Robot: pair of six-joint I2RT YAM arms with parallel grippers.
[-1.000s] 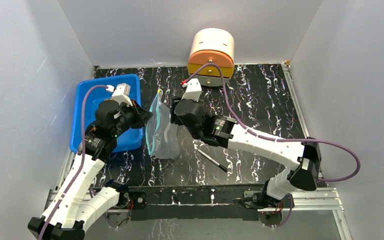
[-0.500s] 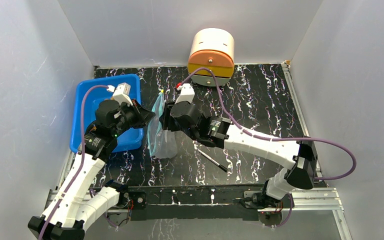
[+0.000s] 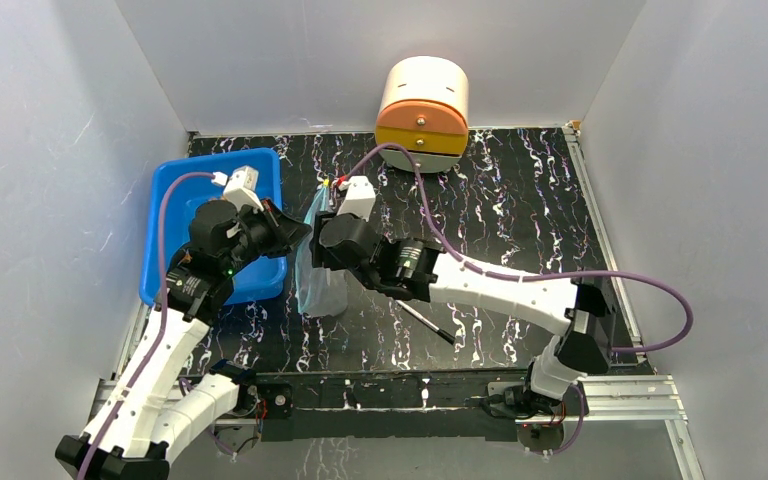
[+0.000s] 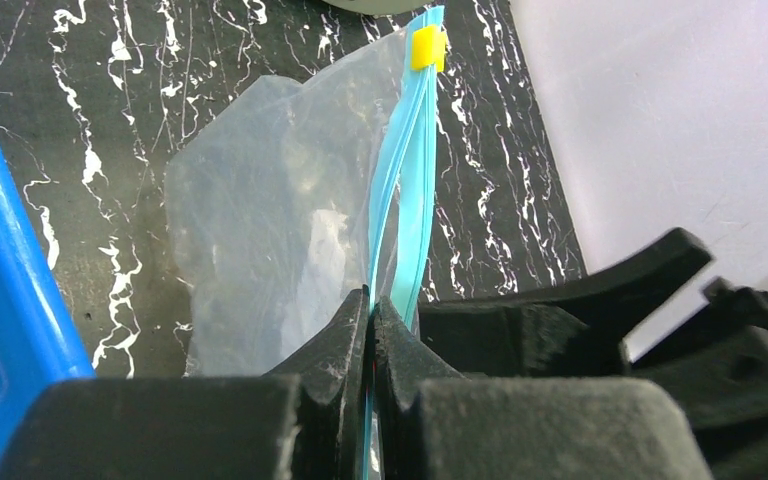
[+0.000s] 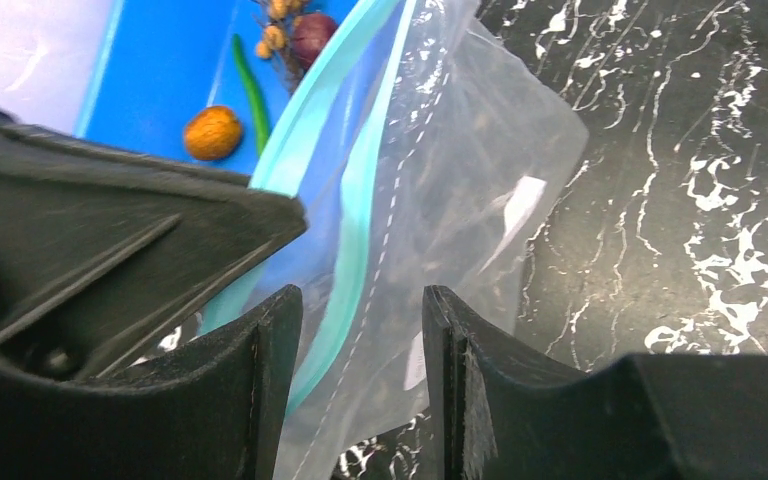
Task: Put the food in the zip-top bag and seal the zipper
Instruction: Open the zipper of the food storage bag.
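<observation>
The clear zip-top bag (image 3: 325, 285) hangs from my left gripper above the table, next to the blue tray (image 3: 170, 190). My left gripper (image 3: 297, 232) is shut on the teal zipper (image 4: 406, 190), and its jaws (image 4: 372, 305) pinch the strip below a yellow tab (image 4: 425, 47). My right gripper (image 3: 320, 243) is open, and its jaws (image 5: 360, 300) stand on either side of the bag's upper edge, with the zipper (image 5: 355, 210) between them. The bag's white label (image 5: 520, 205) shows. The food lies in the tray: an orange lump (image 5: 212, 132) and brown balls on a twig (image 5: 278, 25).
A green bean (image 5: 253, 95) and a purple piece (image 5: 310, 35) also lie in the tray. A thin white pen with a black end (image 3: 425, 322) lies on the table right of the bag. A round cream-and-orange device (image 3: 423, 112) stands at the back wall.
My right gripper has moved left, from beside the bag to over its upper edge. My left gripper and the bag have stayed put.
</observation>
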